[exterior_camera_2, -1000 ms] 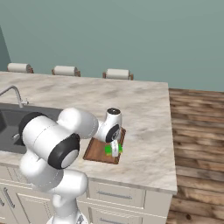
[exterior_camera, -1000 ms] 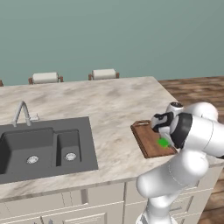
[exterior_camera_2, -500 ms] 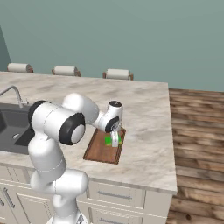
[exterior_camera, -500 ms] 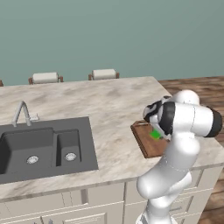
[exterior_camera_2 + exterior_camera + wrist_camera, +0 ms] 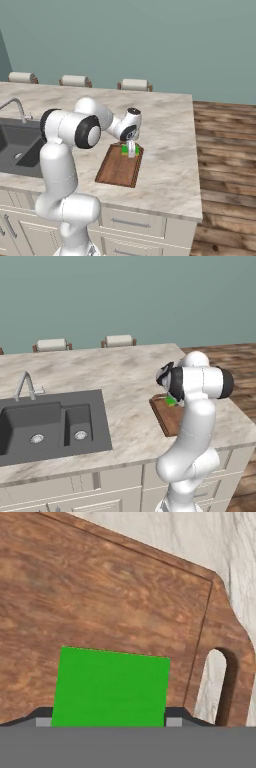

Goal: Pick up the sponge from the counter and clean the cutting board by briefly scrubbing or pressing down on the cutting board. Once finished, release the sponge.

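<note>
Presently the gripper is clamped on the sponge, over the cutting board handle end; bench beneath

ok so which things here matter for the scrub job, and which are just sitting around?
Job:
sponge, held in the claw
cutting board, under the sponge
counter, which the board lies on

Just there:
double sink
faucet
chair backs behind the counter
</note>
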Robot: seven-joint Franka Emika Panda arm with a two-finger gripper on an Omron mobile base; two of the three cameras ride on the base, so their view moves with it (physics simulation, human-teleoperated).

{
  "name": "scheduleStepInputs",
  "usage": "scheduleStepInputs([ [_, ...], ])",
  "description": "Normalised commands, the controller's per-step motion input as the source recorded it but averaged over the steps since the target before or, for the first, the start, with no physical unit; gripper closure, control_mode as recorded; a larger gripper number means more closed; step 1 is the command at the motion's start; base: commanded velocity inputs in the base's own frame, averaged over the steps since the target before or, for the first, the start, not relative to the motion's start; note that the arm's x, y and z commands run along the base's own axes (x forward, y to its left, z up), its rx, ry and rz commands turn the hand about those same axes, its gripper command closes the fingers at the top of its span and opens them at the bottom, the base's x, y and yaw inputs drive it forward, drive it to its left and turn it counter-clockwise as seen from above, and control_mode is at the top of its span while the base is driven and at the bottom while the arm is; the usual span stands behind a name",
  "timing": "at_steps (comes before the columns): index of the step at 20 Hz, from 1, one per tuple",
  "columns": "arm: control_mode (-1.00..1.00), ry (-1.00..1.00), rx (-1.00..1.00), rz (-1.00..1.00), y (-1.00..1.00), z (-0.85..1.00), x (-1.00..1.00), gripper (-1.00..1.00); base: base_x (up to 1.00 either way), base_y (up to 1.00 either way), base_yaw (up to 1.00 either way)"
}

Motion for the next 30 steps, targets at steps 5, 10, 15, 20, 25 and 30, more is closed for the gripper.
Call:
scheduleStepInputs([
  [5, -1.00, -0.07, 0.03, 0.00, 0.18, -0.14, 0.47, 1.00, 0.00, 0.00, 0.00],
  [10, -1.00, -0.07, 0.01, 0.00, 0.32, -0.11, 0.16, 1.00, 0.00, 0.00, 0.00],
  [15, -1.00, -0.02, 0.00, 0.00, 0.66, -0.08, -0.14, 1.00, 0.00, 0.00, 0.00],
  [20, -1.00, 0.00, 0.00, 0.00, 0.81, 0.00, -0.14, 1.00, 0.00, 0.00, 0.00],
  [25, -1.00, 0.02, 0.00, 0.00, 0.65, 0.00, -0.24, 1.00, 0.00, 0.00, 0.00],
  [30, -1.00, -0.03, 0.00, -0.02, 0.01, -0.03, -0.54, 1.00, 0.00, 0.00, 0.00],
])
